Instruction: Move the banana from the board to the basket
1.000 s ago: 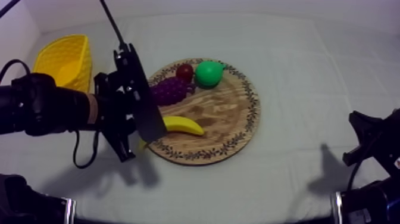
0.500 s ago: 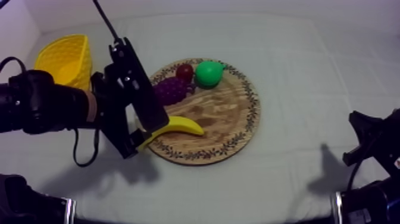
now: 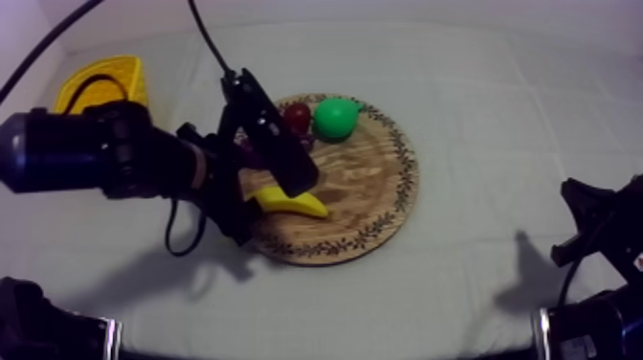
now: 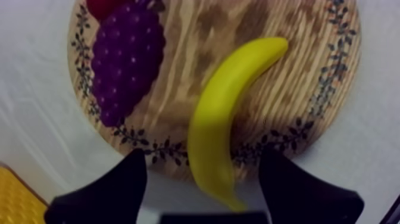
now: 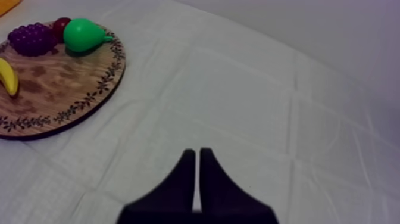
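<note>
The left gripper (image 4: 202, 158) hangs with its jaws wide apart and holds nothing. The banana (image 4: 229, 107) lies on the wooden board (image 4: 315, 71) with its near tip in the gap between the jaws, clear of both. Its long axis runs away from the jaws and curves to one side, so closing would likely pinch its width near the tip. The right gripper (image 5: 197, 154), jaws together and empty, sits well apart from the board. The left is plainly the nearer one.
</note>
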Controlling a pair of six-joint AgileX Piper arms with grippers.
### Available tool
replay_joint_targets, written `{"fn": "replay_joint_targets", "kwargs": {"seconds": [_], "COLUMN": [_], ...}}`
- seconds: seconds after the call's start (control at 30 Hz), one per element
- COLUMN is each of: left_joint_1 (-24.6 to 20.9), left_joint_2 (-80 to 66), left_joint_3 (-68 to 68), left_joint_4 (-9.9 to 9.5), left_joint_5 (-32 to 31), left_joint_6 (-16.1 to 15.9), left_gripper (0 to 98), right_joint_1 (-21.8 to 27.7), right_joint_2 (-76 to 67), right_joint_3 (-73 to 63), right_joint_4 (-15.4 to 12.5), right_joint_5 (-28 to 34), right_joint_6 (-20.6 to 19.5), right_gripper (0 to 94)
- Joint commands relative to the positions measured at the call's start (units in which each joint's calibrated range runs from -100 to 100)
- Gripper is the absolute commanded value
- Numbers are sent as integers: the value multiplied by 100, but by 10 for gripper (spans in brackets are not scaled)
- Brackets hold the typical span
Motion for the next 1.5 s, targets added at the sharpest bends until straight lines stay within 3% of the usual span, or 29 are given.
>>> {"fn": "replay_joint_targets", "kwargs": {"seconds": [0.0, 0.3, 0.8, 0.97, 1.2, 1.47], "left_joint_1": [-3, -28, 3, -46, 57, 211], "left_joint_2": [418, 1440, 2140, 2066, 2010, 1999], "left_joint_3": [-251, -1066, -2022, -1952, -1790, -1626], "left_joint_4": [72, 416, 726, 915, 897, 641], "left_joint_5": [170, 684, 1795, 1739, 1526, 1392], "left_joint_6": [-46, -283, -303, -364, -333, -39], "left_gripper": [645, 616, 573, 558, 391, 146], "right_joint_1": [0, 0, 0, 0, 0, 0], "right_joint_2": [-4, -4, -4, -4, -4, -4], "right_joint_3": [-3, -3, -3, -3, -3, -3], "right_joint_4": [-2, -2, -2, -2, -2, -2], "right_joint_5": [5, 5, 5, 5, 5, 5], "right_joint_6": [1, 1, 1, 1, 1, 1], "right_gripper": [5, 5, 5, 5, 5, 5]}}
